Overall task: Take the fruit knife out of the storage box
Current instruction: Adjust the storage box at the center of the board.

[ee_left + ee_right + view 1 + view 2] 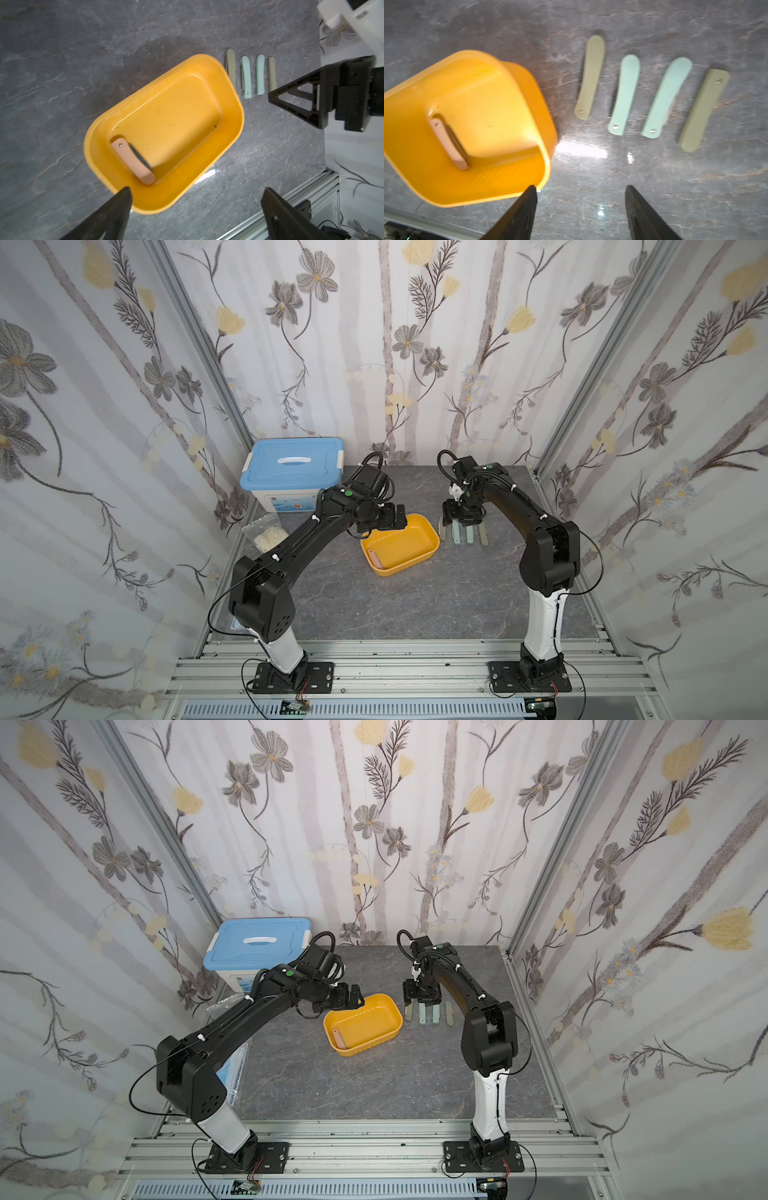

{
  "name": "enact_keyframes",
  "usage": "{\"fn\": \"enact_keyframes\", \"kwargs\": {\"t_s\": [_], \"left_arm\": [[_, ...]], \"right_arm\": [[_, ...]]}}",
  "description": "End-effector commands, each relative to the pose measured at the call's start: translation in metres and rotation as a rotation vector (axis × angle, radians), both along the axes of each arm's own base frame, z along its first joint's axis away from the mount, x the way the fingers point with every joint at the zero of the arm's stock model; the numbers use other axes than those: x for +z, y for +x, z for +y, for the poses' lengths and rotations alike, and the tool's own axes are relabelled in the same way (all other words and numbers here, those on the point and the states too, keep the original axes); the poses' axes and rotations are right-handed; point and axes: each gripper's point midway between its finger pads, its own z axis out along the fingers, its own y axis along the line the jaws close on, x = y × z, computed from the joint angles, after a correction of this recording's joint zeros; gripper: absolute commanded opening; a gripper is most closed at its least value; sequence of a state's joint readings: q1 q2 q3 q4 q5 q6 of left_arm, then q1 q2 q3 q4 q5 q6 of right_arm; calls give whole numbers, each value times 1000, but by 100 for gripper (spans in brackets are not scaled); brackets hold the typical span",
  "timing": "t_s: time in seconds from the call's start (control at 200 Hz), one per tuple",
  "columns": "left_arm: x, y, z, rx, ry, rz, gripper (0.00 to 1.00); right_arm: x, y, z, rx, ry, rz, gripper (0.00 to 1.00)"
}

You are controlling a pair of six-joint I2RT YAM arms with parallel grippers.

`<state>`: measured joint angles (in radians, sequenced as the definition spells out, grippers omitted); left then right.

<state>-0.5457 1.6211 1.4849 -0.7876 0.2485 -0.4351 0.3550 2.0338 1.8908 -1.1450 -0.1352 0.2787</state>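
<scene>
Grey tabletop [415,605] under two bent arms [291,547]; left fingers [116,209] and right fingers [521,212] spread.

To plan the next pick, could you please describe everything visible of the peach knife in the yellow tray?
The fruit knife is a folding one with a smooth peach handle, plastic by its look, and a small metal rivet near one end. Its dark blade is folded in, showing along one side. It lies flat on the floor of the storage box, near one short wall; only the box touches it.
</scene>
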Motion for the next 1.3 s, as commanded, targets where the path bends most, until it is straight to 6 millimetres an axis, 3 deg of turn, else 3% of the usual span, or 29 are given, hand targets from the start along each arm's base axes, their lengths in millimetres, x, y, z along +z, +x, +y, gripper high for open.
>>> {"fn": "enact_keyframes", "kwargs": {"t_s": [0.0,0.145,0.37,0.485,0.704,0.894,0.914,1.124,1.294], "left_arm": [[-19,-14,28,77,33,37,100],[-42,-31,51,114,99,54,100],[-78,-27,85,241,253,104,100],[-94,-12,93,290,265,113,100],[-123,23,85,288,307,159,100],[-140,51,89,309,375,180,100],[-133,61,87,317,367,159,100],[-138,95,98,332,475,135,100],[-139,120,96,310,515,101,100]], "right_arm": [[10,-10,28,18,58,4,71],[9,-11,53,50,74,-4,68],[11,-8,69,73,97,-11,67],[13,-10,69,84,94,-17,67],[15,-13,74,103,124,-7,68],[13,-21,89,129,203,39,72],[13,-21,89,130,206,41,73],[25,-21,93,145,248,18,86],[27,-19,94,162,255,2,87]]}}
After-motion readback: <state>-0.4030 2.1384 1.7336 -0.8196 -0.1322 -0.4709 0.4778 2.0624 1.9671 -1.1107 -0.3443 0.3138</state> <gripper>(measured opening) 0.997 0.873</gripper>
